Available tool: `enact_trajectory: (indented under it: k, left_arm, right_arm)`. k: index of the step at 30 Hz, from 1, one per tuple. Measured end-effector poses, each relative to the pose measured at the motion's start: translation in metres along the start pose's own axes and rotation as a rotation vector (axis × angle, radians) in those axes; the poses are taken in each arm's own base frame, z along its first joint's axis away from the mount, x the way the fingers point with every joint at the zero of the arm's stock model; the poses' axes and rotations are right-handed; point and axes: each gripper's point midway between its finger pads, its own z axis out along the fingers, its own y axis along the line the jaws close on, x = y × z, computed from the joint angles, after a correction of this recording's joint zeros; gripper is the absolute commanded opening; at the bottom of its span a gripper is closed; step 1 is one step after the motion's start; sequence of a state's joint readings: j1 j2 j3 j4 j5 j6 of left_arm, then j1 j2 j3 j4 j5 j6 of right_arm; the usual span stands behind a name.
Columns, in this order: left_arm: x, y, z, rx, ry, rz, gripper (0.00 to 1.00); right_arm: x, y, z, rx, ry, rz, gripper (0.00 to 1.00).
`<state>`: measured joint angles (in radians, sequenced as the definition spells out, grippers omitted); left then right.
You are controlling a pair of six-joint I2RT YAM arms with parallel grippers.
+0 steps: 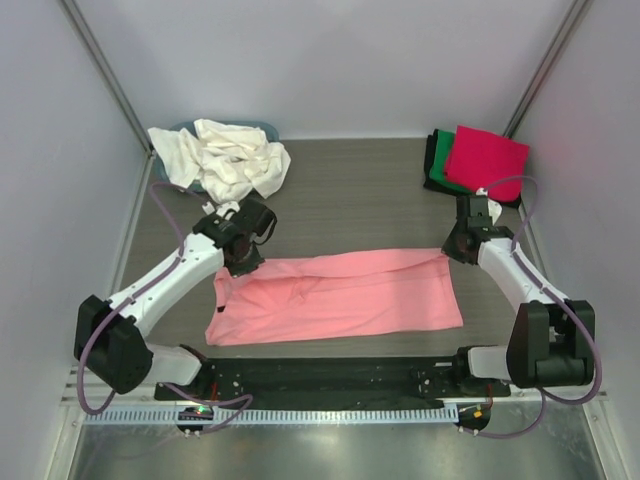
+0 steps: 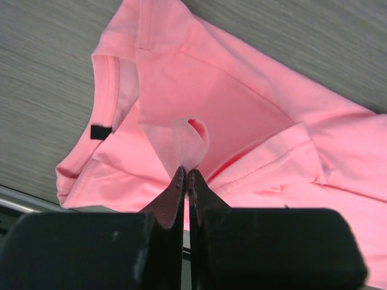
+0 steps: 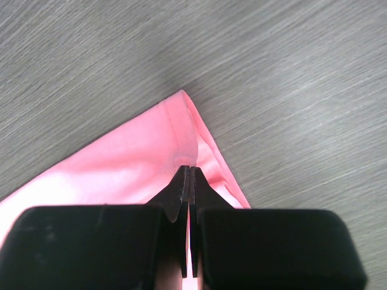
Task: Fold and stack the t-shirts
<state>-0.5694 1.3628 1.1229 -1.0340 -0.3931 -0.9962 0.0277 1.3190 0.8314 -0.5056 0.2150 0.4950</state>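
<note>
Left pincer [image 2: 186, 175] and right pincer [image 3: 189, 172] are each clamped on the salmon pink t-shirt [image 1: 340, 295]'s far edge, at opposite ends of its left-to-right long axis.

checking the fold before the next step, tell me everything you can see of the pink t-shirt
The pink t-shirt is salmon, soft and cotton-looking, folded into a long band lying across the table. Its collar end, with a small black tag and a stitched sleeve hem, is at the left and wrinkled. The left gripper is shut on a pinch of fabric there; the right gripper is shut on the far right corner.
</note>
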Motion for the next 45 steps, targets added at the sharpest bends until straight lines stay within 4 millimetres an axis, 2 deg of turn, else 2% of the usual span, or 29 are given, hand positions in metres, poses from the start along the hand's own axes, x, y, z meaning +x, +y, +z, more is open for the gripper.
enact_trajectory:
  k: [4,8,9,10,11,12,13,14,15,18,21,23,26,29,31,35,37,42,45]
  left_arm:
    - [0.016,0.009,-0.004,0.004,0.002,-0.007,0.0]
    - [0.033,0.019,0.0,-0.015,0.021,0.0,0.01]
    - [0.037,0.023,0.001,-0.022,0.027,0.005,0.06]
    - [0.04,0.025,0.002,-0.026,0.031,0.006,0.12]
    - [0.044,0.027,0.002,-0.026,0.031,0.008,0.19]
    - [0.048,0.03,0.003,-0.025,0.035,0.009,0.41]
    - [0.052,0.034,0.003,-0.025,0.041,0.017,0.51]
    - [0.057,0.036,0.003,-0.022,0.049,0.018,0.57]
    - [0.061,0.039,0.003,-0.017,0.054,0.016,0.64]
    - [0.069,0.045,0.0,0.005,0.06,0.004,0.66]
    - [0.069,0.05,-0.008,0.054,0.039,-0.026,0.68]
    - [0.066,0.049,-0.014,0.095,0.015,-0.048,0.69]
    - [0.062,0.043,-0.015,0.129,-0.007,-0.064,0.71]
    - [0.064,0.033,0.001,0.107,0.005,-0.05,0.72]
    - [0.068,0.025,0.017,0.078,0.023,-0.031,0.71]
    - [0.084,0.018,0.059,0.006,0.1,-0.004,0.68]
    - [0.087,0.019,0.075,-0.029,0.13,-0.008,0.68]
    - [0.074,-0.001,0.088,-0.012,0.132,-0.005,0.66]
    - [0.062,-0.023,0.096,-0.011,0.131,0.014,0.65]
  right_arm:
    - [0.003,-0.005,-0.005,-0.005,-0.014,0.008,0.01]
    - [0.011,-0.01,-0.007,-0.004,-0.013,0.012,0.01]
    - [0.016,-0.012,-0.007,0.0,-0.006,0.011,0.01]
    - [0.017,-0.013,-0.007,0.001,-0.004,0.012,0.1]
    - [0.02,-0.015,-0.007,0.002,-0.001,0.014,0.3]
    - [0.022,-0.016,-0.008,0.003,0.001,0.016,0.55]
    - [0.022,-0.016,-0.008,0.004,0.002,0.027,0.87]
    - [0.023,-0.017,-0.009,0.005,0.003,0.031,0.97]
    - [0.024,-0.019,-0.011,0.008,0.001,0.028,1.0]
    - [0.023,-0.019,-0.018,-0.001,-0.008,0.035,1.0]
    - [0.019,-0.011,-0.027,-0.052,-0.018,0.044,0.97]
    - [0.017,0.003,-0.032,-0.12,-0.016,0.045,0.96]
    - [0.023,0.036,-0.034,-0.232,0.023,0.001,0.96]
    - [0.039,0.068,-0.023,-0.304,0.104,-0.063,0.95]
    - [0.054,0.078,-0.011,-0.316,0.165,-0.093,0.95]
    - [0.08,0.073,0.011,-0.27,0.266,-0.113,0.95]
    - [0.082,0.072,0.013,-0.267,0.266,-0.112,0.95]
    - [0.084,0.071,0.012,-0.285,0.234,-0.085,0.99]
    - [0.091,0.07,0.006,-0.322,0.207,-0.051,1.0]
